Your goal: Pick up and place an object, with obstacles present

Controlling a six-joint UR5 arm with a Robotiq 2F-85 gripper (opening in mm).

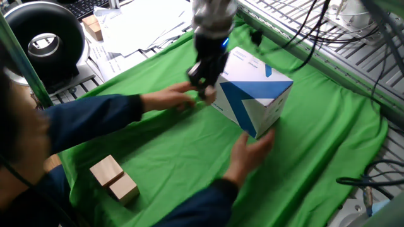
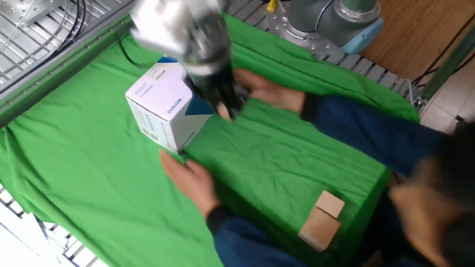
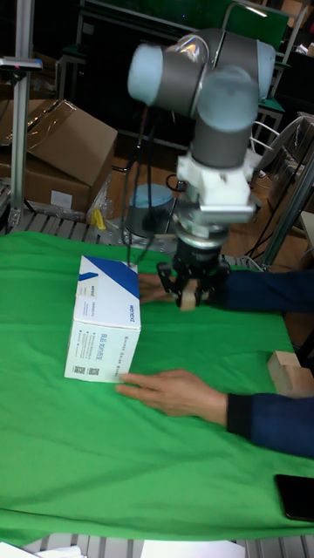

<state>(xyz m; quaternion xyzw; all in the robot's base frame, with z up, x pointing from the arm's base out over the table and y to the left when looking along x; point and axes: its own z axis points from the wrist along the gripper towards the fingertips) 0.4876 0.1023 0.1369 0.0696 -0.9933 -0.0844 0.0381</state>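
Note:
In the tall fixed view my gripper (image 3: 187,295) hangs well above the green cloth, right of the white-and-blue box (image 3: 105,324), shut on the tiny pale-wood cube (image 3: 187,301). One fixed view shows the gripper (image 1: 203,87) beside the box's (image 1: 252,94) left face. The other fixed view shows it blurred (image 2: 223,104) at the box's (image 2: 165,105) right edge. The cube is a small pale blur at the fingertips in both fixed views. A person's hand (image 1: 169,98) reaches right up to the gripper, and the other hand (image 1: 254,150) rests against the box's near corner.
Two larger pale wooden blocks (image 1: 114,179) lie together near the cloth's edge by the person (image 2: 321,219). Blue-sleeved arms (image 2: 349,130) stretch across the cloth (image 1: 328,145). A dark phone (image 3: 295,497) lies at the cloth's front right. Papers and a black ring lamp (image 1: 44,41) sit off the cloth.

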